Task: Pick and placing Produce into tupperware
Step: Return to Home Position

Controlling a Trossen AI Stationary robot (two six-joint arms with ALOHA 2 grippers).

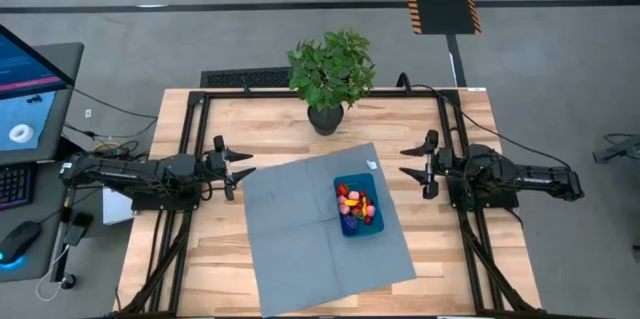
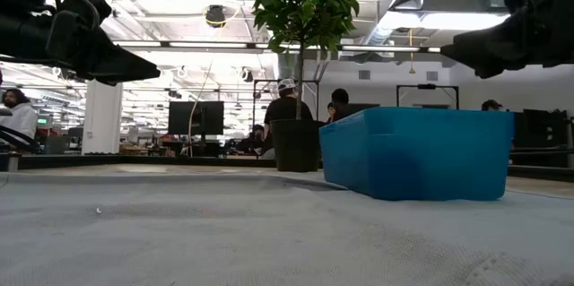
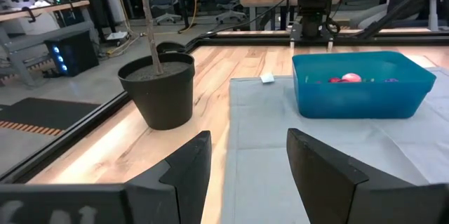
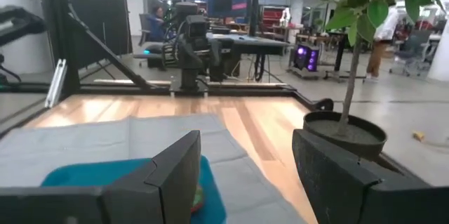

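Observation:
The blue tupperware (image 1: 358, 205) stands on the grey-blue cloth mat (image 1: 300, 249), right of the table's middle. Small red, pink and yellow produce (image 1: 356, 204) lies inside it; pink pieces (image 3: 349, 78) show over its rim in the left wrist view. My left gripper (image 1: 243, 171) hovers open at the mat's left edge, pointing toward the table's right. My right gripper (image 1: 408, 162) hovers open to the right of the mat, pointing toward the table's left. Neither has anything between its fingers.
A potted green plant (image 1: 330, 77) stands at the table's far middle, just beyond the mat. A small white tag (image 1: 371, 165) lies on the mat's far right corner. Black frame rails (image 1: 190, 129) run along the table's sides. Bare wood lies near the front edge.

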